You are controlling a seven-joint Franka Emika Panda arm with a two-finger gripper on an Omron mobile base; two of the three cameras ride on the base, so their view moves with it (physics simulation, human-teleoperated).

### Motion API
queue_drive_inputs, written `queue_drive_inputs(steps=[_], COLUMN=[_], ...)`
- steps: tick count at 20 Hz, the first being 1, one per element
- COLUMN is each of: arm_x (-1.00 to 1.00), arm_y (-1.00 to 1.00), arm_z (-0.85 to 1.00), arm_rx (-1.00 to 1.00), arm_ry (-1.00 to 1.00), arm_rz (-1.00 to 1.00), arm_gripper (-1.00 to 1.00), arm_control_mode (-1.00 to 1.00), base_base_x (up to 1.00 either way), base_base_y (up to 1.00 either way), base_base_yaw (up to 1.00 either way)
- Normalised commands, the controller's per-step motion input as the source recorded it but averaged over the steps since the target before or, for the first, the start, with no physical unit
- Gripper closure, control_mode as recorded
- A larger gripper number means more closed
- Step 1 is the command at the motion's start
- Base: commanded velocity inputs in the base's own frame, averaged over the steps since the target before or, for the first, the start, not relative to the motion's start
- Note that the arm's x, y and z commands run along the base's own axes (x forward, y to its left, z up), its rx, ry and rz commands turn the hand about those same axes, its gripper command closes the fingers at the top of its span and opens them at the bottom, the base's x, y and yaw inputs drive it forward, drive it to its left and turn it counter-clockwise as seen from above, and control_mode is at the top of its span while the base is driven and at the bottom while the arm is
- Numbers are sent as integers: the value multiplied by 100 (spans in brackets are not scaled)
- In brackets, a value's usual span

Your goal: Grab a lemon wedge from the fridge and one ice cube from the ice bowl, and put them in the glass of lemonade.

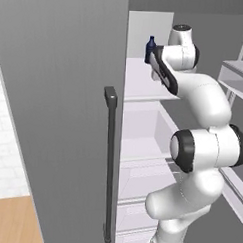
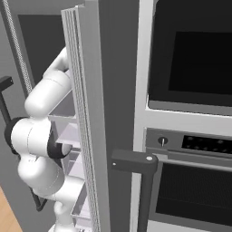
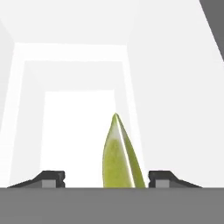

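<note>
White shelves line the inside of the fridge [image 1: 143, 124], whose grey door [image 1: 58, 116] with a long dark bar handle [image 1: 109, 163] stands open on the left. A dark blue bottle [image 1: 150, 48] stands on the upper shelf, just beside the arm's wrist. In the hand view the lemon wedge [image 3: 120, 153], yellow-green and pointed, stands upright on the white shelf floor between the two finger tips of the gripper [image 3: 105, 179]. The fingers stand well apart, with clear space on either side of the wedge, nearer the right one; neither touches it, so nothing is held. In the right base view a black oven [image 2: 190, 136] sits in the column beside the fridge. A strip of wooden floor [image 1: 14, 221] shows at the lower left.
</note>
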Motion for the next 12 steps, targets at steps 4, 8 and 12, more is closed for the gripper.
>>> queue_drive_inputs(steps=[4, 8, 12], arm_x=[-23, -21, -39], arm_y=[0, 0, 6], arm_z=[-63, -58, -45], arm_rx=[0, 1, 3], arm_ry=[8, 18, 26], arm_rz=[0, 0, 0], arm_gripper=[100, 100, 100], arm_control_mode=[-100, -100, -100], base_base_x=[0, 0, 0], base_base_y=[0, 0, 0], base_base_yaw=[0, 0, 0])
